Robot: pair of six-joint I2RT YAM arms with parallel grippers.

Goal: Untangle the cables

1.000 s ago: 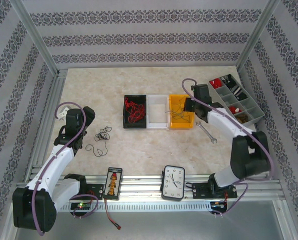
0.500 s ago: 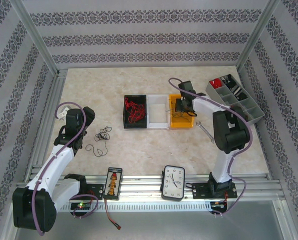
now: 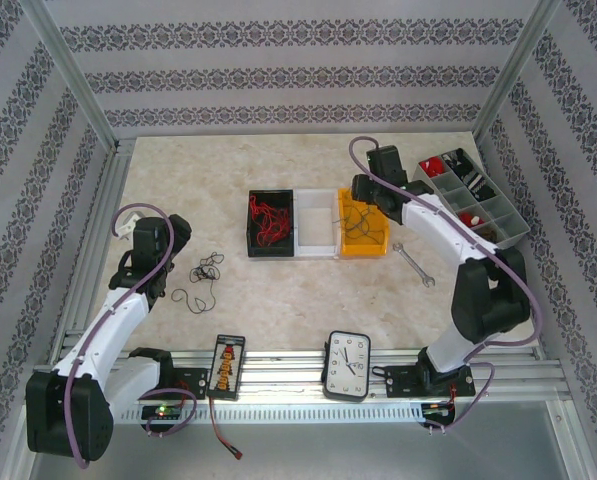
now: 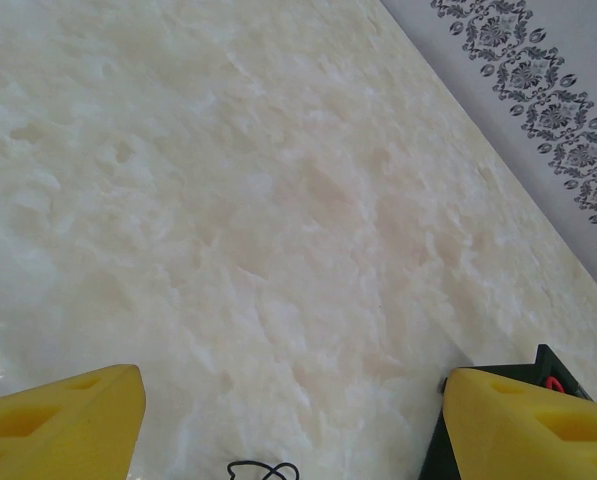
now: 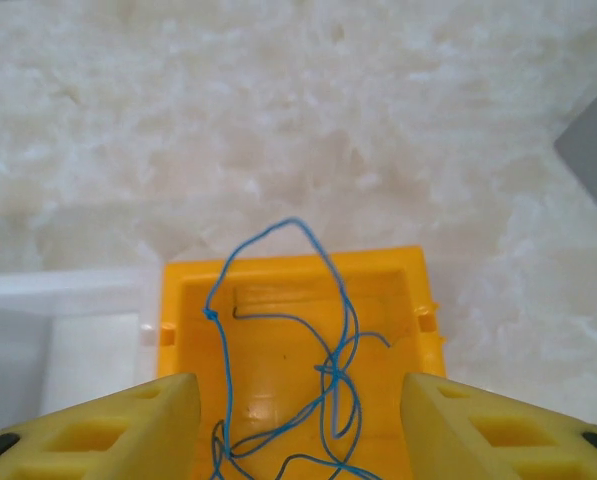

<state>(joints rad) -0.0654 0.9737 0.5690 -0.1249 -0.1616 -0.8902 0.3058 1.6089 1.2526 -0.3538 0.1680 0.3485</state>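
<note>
Cables first: blue cable [image 5: 328, 370] lies in the orange bin [image 5: 378, 258], lower centre of the right wrist view, one loop poking up past the far rim. Red cables [image 3: 268, 220] sit in the black bin [image 3: 268, 253], centre of the top view. Black cable [image 3: 204, 281] is loose on the table [image 3: 278, 160], left of centre, in no bin.

What changed: a second ago the right fingers [image 5: 98, 430] were clamped shut, over the right side of the orange bin. Half a second ago they were still shut, down over the orange bin. Now they stand apart on either side of the blue cable in the wrist view, gripping nothing I can see, and the wrist has pulled back toward the upper right of the bins. I read that as a release: blue strand dropped off, sorted by colour.

Left fingers [image 4: 58, 420] are wide apart with bare table between them, holding nothing; that arm hasn't shifted over the second. A bit of the black cable shows at the bottom edge of its wrist view, so it hovers just beside it.

For the task: two colours look separated and binned, black one left. My guess is black goes next, maybe into the white bin [image 3: 316, 253] between the other two. Thin wire flat on the table could slip the pinch.
</note>
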